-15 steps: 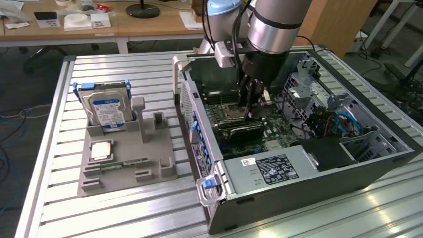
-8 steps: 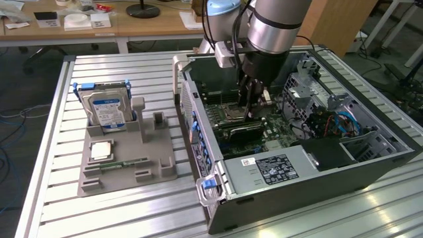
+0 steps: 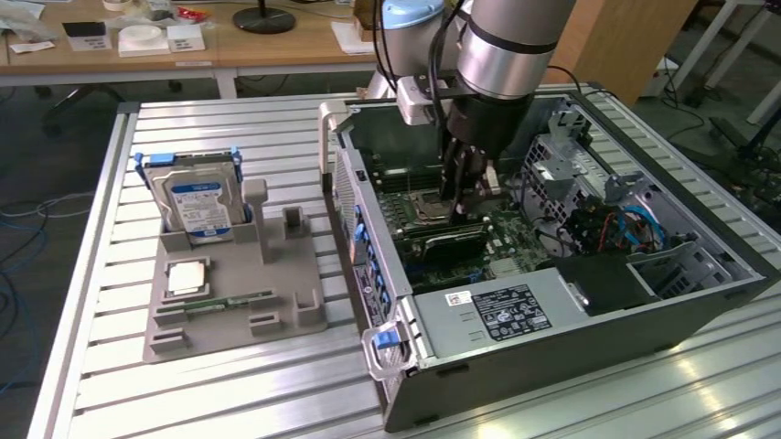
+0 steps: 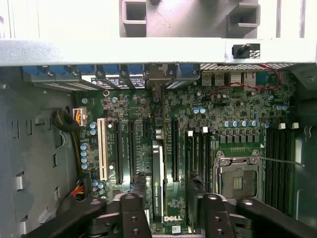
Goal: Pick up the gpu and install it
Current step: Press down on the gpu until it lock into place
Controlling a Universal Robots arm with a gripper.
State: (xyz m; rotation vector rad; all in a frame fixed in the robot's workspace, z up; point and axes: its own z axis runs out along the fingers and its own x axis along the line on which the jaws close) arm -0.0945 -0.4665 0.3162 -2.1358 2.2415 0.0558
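So your gripper [image 4: 166, 208] is down inside the open PC case [image 3: 683, 302], right over the motherboard [image 4: 237, 114], and the gpu [image 4: 158, 183] sits in the gap between the two jaws. In the wrist view you can see the jaws standing spread, one on each side of the card with a bit of board showing between each jaw and the card, so they look open and not clamped on it.

The gpu stands on edge in one of the long expansion slots on the motherboard, just beside the row of black slots and well apart from the white slot [image 4: 102, 148] at the far side of that row. Its long axis runs parallel to those slots: one end points toward the case's rear wall, where the blue slot clips [image 4: 111, 69] are, and the other end comes back under the gripper. It's upright as far as you can tell, not tilted.

Looks-wise it's a thin, flat black card seen edge-on, with small pale lettering along the top edge that's too small to read. A white Dell logo is printed on the motherboard just beside its near end. The empty CPU socket [image 4: 237, 178] sits off to the other side of the jaws.

From the exterior view, the arm drops straight down into the case, which sits on the slatted metal desk [image 3: 244, 384]. The grey parts holder [image 3: 232, 302] next to the case has the hard drive [image 3: 196, 206] standing in it.
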